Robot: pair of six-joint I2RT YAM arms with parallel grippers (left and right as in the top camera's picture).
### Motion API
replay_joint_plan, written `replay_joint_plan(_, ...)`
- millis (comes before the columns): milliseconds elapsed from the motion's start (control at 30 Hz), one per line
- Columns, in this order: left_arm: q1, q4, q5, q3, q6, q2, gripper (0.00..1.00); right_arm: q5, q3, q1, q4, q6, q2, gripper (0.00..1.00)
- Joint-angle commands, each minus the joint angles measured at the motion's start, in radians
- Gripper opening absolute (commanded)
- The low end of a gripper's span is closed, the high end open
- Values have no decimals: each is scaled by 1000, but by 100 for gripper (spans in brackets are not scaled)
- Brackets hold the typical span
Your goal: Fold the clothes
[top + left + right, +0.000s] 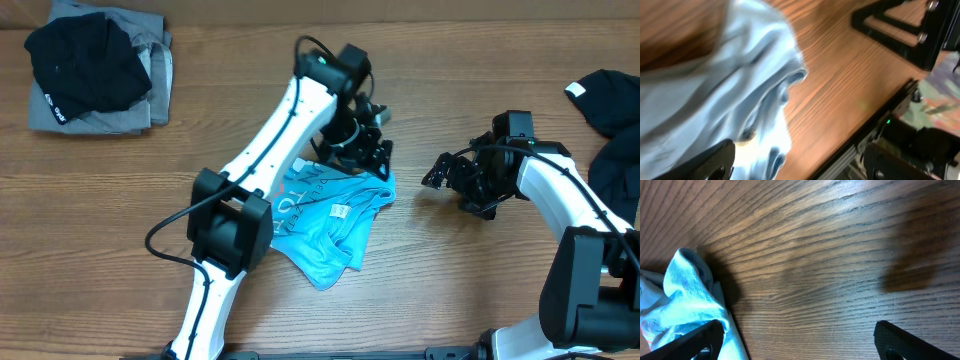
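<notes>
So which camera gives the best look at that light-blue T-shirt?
The overhead view: it shows most of the light-blue T-shirt crumpled on the table, lettering visible. The left wrist view shows only blurred folds up close; the right wrist view catches just one corner.

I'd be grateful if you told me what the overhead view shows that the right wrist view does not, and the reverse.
Only overhead: the left arm, the right arm, the black and grey pile at far left, a black garment at right. Only right wrist: its own open fingers close up. Both: the blue T-shirt and the wooden table.
</notes>
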Motion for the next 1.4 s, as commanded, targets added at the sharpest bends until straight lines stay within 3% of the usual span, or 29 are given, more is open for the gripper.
replay_joint_plan(0, 35, -105, -98, 49, 85, -12, 83, -5, -5, 0, 5, 5, 3, 100)
replay_joint_plan(133, 2, -171, -105, 2, 174, -11, 81, -6, -5, 0, 24, 9, 3, 100)
replay_joint_plan(467, -156, -90, -325, -173, 79, -11, 82, -5, -5, 0, 30, 31, 3, 100)
replay_joint_plan(967, -158, 49, -327, -272, 53, -11, 75, 14, -5, -20, 31, 27, 3, 100)
replay_joint_plan(1300, -171, 114, -312, -340, 52, -10, 71, 13, -5, -193, -8, 19, 3, 100)
replay_joint_plan(1367, -176, 121, -312, -341, 52, -10, 64, 13, -5, -216, -20, 11, 3, 100)
